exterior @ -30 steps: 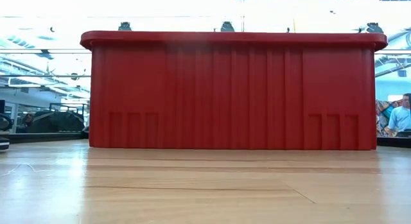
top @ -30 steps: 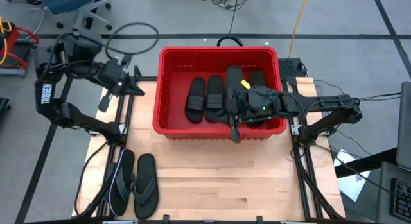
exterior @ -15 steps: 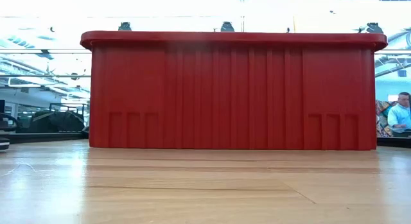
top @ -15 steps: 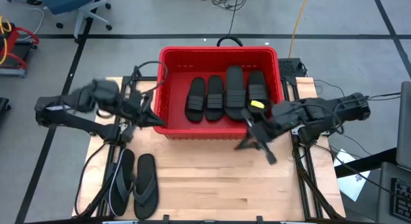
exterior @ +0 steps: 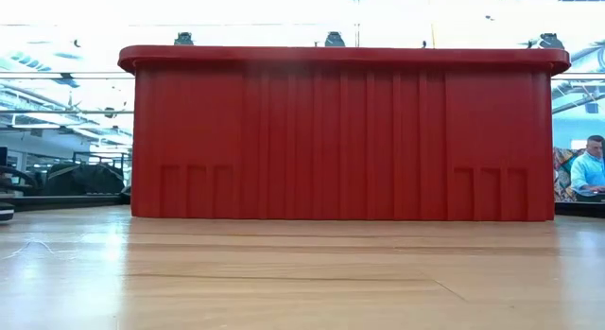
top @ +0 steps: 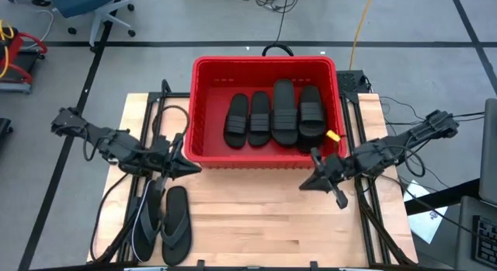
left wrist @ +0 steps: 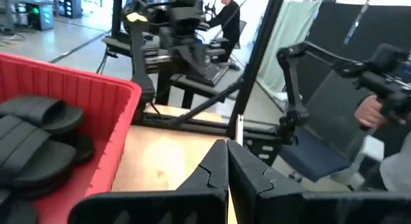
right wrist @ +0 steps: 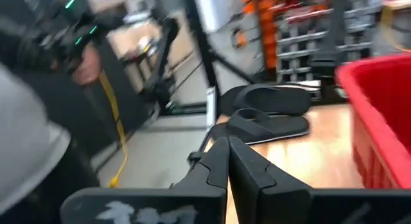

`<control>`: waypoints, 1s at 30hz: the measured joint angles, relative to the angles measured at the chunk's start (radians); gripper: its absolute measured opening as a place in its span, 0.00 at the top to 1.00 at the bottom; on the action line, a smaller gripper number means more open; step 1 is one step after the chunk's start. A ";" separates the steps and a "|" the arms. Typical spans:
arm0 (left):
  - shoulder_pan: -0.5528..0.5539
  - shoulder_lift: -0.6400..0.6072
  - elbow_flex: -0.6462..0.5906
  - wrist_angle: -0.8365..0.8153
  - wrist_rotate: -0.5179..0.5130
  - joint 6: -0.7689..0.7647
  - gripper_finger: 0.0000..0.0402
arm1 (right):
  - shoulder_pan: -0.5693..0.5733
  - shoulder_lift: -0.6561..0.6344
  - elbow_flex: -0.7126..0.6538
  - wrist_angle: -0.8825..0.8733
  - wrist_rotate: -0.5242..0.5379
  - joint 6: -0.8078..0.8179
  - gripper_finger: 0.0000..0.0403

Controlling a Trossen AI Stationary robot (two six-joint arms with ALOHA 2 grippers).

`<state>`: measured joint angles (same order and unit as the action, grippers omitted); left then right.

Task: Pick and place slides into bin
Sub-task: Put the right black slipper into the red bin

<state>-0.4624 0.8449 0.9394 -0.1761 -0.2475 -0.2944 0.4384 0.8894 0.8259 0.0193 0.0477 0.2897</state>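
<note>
Four slides [top: 273, 116] in red bin [top: 203, 151], two flip-flops [top: 163, 221] on table [top: 256, 224]

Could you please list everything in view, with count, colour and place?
Slides in bin: at least four, black, side by side in the bin.
Flip-flops: two, black, on the table's near-left corner.
Bin: one, red, at the table's far middle.
Table: one, light wood.
Chair: one, blue, on the floor beyond the table's left.
Cable: one, yellow, on the floor behind the bin.
Person: one, in a light blue top, in the room at the right of the low view.
Left gripper: shut, empty, by the bin's near-left corner.
Right gripper: shut, empty, by the bin's near-right corner.
</note>
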 joint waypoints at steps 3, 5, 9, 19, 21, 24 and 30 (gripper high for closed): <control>-0.033 -0.013 0.000 -0.039 -0.012 -0.042 1.00 | 0.014 -0.049 -0.123 0.125 0.087 0.077 1.00; -0.050 -0.014 0.000 -0.086 0.006 -0.070 1.00 | 0.021 -0.063 -0.171 0.193 0.120 0.086 1.00; -0.106 -0.011 0.000 -0.232 0.041 -0.146 1.00 | 0.051 -0.060 -0.185 0.195 0.287 -0.007 1.00; -0.232 0.083 0.000 -0.512 0.214 -0.518 0.96 | 0.083 -0.083 -0.186 0.232 0.424 0.006 1.00; -0.260 0.122 0.000 -0.513 0.234 -0.583 0.93 | 0.080 -0.102 -0.186 0.212 0.418 -0.005 1.00; -0.300 0.192 0.000 -0.542 0.248 -0.702 0.87 | 0.080 -0.141 -0.186 0.173 0.418 -0.068 1.00; -0.319 0.329 0.000 -0.590 0.248 -0.855 0.69 | 0.080 -0.232 -0.186 0.109 0.422 -0.126 1.00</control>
<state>-0.7815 1.1735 0.9398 -0.7658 0.0002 -1.1490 0.5182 0.6572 0.6403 0.1287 0.4701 0.1636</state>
